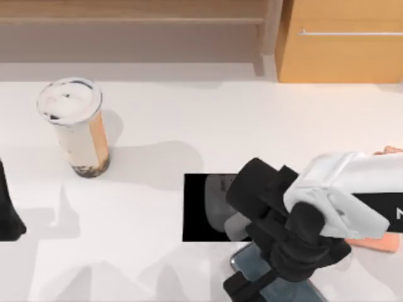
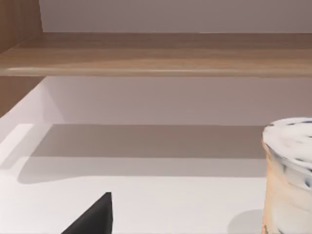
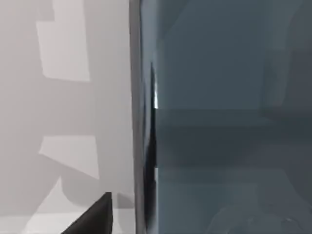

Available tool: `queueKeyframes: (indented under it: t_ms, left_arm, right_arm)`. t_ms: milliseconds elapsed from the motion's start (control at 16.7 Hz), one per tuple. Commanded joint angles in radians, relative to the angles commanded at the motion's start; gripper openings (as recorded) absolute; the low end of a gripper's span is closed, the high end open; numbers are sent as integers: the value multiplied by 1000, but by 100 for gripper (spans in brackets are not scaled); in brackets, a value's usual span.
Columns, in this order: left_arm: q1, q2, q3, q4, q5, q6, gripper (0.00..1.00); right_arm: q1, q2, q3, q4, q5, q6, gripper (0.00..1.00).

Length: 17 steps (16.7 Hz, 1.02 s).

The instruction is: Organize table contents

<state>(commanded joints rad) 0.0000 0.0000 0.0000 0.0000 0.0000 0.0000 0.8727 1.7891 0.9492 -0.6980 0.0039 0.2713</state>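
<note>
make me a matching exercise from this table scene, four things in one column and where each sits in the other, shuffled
Things:
1. cup
2. phone
3. black pad
4. cabinet

Places in the top view:
A. far right, behind the table
B. table's left part, standing upright
C. near edge, under the right gripper
D. flat near the middle, partly hidden by the right arm

Pairs: 1-B, 2-C, 3-D, 4-A

The left gripper is parked at the table's left edge.
</note>
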Motion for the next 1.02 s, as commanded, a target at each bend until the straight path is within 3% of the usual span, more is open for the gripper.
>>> queueKeyframes:
  t_ms: [360, 1020]
  left_arm:
    - [0, 0, 0, 0, 0, 0, 100]
    - [0, 0, 0, 0, 0, 0, 100]
  right_arm:
    - [1, 18, -20, 34, 0, 1, 100]
    - [1, 18, -20, 34, 0, 1, 17]
